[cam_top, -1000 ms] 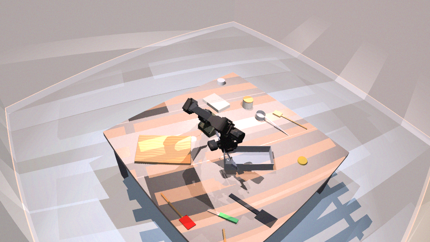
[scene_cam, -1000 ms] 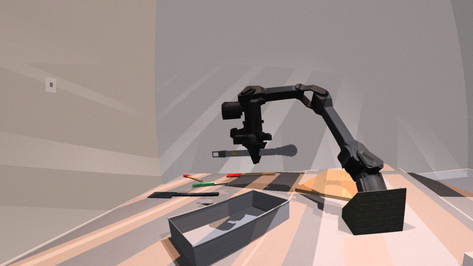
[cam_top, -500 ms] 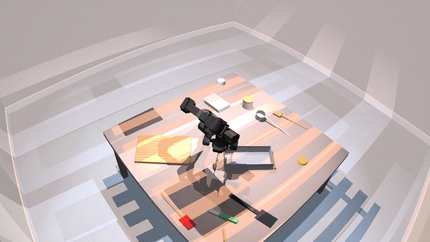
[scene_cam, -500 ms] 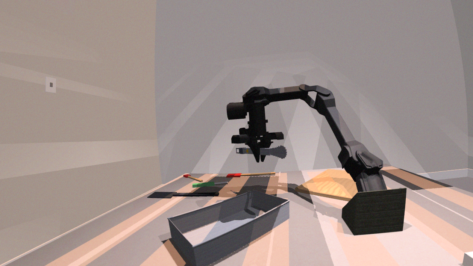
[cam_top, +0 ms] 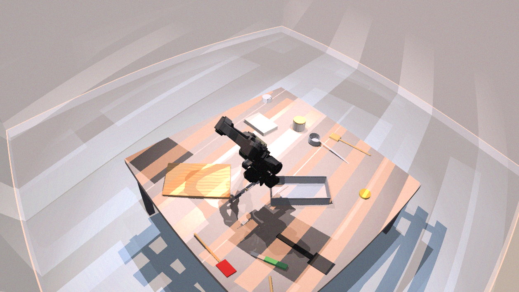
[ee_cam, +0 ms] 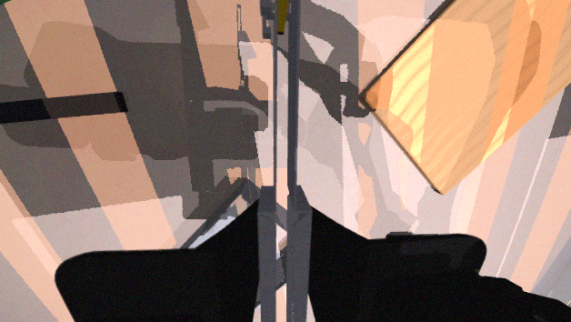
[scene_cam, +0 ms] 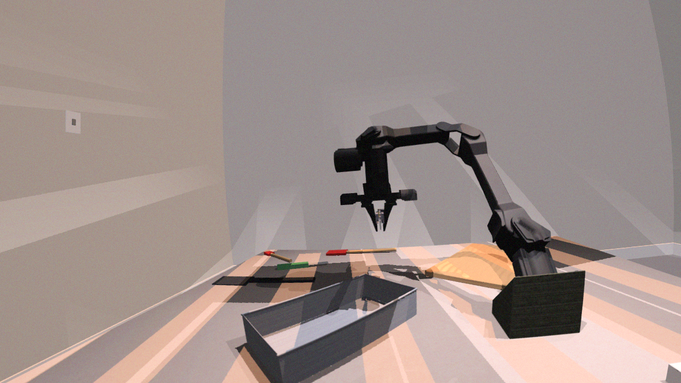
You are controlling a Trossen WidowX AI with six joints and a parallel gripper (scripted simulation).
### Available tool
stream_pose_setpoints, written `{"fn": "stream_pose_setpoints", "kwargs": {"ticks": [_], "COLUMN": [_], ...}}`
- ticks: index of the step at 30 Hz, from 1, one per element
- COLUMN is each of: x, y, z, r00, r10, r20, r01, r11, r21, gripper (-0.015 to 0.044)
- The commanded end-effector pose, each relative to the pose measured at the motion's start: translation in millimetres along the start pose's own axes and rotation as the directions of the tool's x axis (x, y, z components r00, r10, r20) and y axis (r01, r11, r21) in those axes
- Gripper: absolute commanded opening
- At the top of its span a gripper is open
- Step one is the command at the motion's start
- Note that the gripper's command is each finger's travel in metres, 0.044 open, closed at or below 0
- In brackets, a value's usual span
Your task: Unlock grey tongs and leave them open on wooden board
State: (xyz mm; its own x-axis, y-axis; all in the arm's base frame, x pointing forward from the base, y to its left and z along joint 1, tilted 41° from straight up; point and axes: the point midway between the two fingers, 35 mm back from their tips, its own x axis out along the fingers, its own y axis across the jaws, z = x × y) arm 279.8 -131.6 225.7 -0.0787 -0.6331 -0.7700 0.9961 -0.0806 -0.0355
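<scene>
My gripper [cam_top: 262, 182] [scene_cam: 380, 230] [ee_cam: 278, 203] points down, shut on the grey tongs [cam_top: 241, 192] [scene_cam: 379, 219] [ee_cam: 293, 114], high above the table. The two arms of the tongs run close together, roughly level. Their end with the yellow mark reaches out toward the front left in the top view and the top of the wrist view; the tips are hidden or out of view. The wooden board [cam_top: 214, 181] [scene_cam: 469, 271] [ee_cam: 459, 91] lies left of the gripper in the top view. The roasting tin [cam_top: 301, 201] [scene_cam: 333, 340] stands to its right, with nothing resting across it.
A black spatula [cam_top: 321, 263], a green-handled tool [cam_top: 276, 262] and a red spatula [cam_top: 226, 267] lie toward the front. A pale block [cam_top: 259, 122], a jar [cam_top: 299, 125], a small grey pan [cam_top: 314, 140] and a yellow disc [cam_top: 364, 194] stand or lie at the back and right.
</scene>
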Motion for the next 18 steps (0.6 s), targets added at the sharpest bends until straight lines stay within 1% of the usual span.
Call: {"fn": "stream_pose_setpoints", "kwargs": {"ticks": [1,9,18], "x": [-2.5,-3.1,-4.0], "y": [-6.6,-15.5,-26.1], "z": [8.4,18.9,30.3], "r00": [1.0,1.0,1.0], "r10": [0.005,0.004,0.003], "r20": [0.009,0.013,0.018], "r01": [-0.007,-0.01,-0.015], "r11": [0.981,0.874,0.651], "r21": [0.192,0.486,0.759], "gripper": [-0.015,-0.015,-0.015]}}
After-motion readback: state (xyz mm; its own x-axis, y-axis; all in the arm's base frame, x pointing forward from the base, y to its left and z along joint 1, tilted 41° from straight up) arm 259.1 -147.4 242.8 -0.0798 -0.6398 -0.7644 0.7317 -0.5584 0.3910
